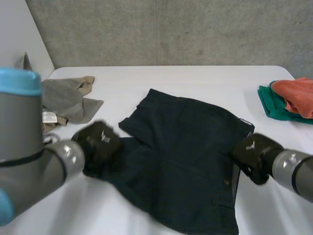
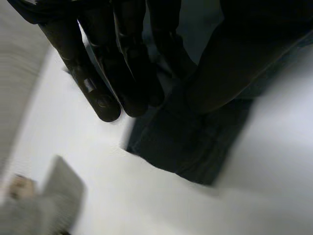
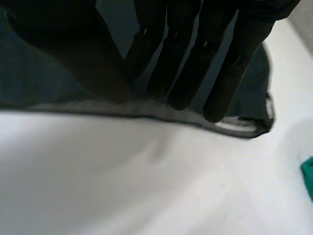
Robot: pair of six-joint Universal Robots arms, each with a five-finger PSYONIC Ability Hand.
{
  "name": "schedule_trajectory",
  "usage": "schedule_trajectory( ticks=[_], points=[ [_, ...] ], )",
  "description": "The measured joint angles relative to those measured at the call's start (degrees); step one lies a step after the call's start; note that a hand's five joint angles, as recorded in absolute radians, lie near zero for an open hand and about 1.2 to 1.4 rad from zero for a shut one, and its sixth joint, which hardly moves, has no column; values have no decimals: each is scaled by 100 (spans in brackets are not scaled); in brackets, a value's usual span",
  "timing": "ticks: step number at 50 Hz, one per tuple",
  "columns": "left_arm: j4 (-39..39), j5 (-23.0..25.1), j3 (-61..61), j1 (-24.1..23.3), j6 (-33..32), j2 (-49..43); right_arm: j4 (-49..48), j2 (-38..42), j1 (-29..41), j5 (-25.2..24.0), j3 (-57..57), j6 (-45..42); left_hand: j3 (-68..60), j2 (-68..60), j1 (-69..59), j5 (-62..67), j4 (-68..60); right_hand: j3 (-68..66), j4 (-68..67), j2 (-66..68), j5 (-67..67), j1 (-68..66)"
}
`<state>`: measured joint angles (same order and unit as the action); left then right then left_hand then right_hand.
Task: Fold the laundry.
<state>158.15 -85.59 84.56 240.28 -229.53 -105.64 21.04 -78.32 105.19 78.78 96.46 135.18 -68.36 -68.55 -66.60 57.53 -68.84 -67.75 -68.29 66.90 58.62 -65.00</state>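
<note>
A dark navy pair of shorts (image 1: 186,156) lies spread on the white table (image 1: 195,78), with one leg folded over near its left side. My left hand (image 1: 98,144) is at the garment's left edge. In the left wrist view its fingers (image 2: 117,73) press against the thumb with the dark cloth (image 2: 186,142) pinched between them. My right hand (image 1: 254,154) is at the right edge, by the waistband. In the right wrist view its fingers (image 3: 195,63) and thumb close on that waistband edge (image 3: 234,125).
A grey and beige garment (image 1: 63,100) lies crumpled at the table's left, also seen beyond my left hand as grey cloth (image 2: 44,205). A green cloth (image 1: 274,105) with an orange cloth (image 1: 296,95) on it sits at the right edge; the green corner (image 3: 308,176) is near my right hand.
</note>
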Motion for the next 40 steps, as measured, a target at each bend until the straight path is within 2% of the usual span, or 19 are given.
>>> schedule_trajectory(
  ticks=[4,9,11,13,24,29,34,36,40],
  points=[
    [469,-59,-793,-49,216,-553,-354,177,-29,40,-319,635,0,0,0,0,-1,0,0,0,8,0],
    [607,-238,-1751,-70,457,-1265,-648,228,-16,177,-562,1488,0,0,0,0,-1,3844,3821,-3833,-3936,3652],
    [512,-306,-1963,-79,535,-1425,-683,164,1,198,-576,1808,0,0,0,0,-1,4518,4612,-4474,-4735,4308],
    [383,-358,-2092,-90,605,-1532,-674,31,29,194,-566,2169,0,0,0,0,-1,4757,4868,-4587,-4992,4483],
    [140,-440,-2114,-127,716,-1584,342,-802,762,253,-10,3770,0,0,0,0,-1,4880,4905,-4587,-5095,4485],
    [150,-449,-2100,-125,718,-1569,521,-917,1143,454,408,3980,0,0,0,0,-1,4879,4905,-4587,-5095,4485],
    [157,-449,-2093,-120,747,-1564,253,-788,1440,817,755,3898,0,0,0,0,-1,4638,4705,-4511,-4724,4299],
    [160,-443,-2092,-116,778,-1569,21,-638,1528,1033,865,3843,0,0,0,0,-1,3774,3840,-3652,-3825,3412],
    [178,-416,-2100,-107,851,-1592,-471,-334,1606,1375,901,3804,0,0,0,0,-1,817,873,-665,-931,591]
  ],
)
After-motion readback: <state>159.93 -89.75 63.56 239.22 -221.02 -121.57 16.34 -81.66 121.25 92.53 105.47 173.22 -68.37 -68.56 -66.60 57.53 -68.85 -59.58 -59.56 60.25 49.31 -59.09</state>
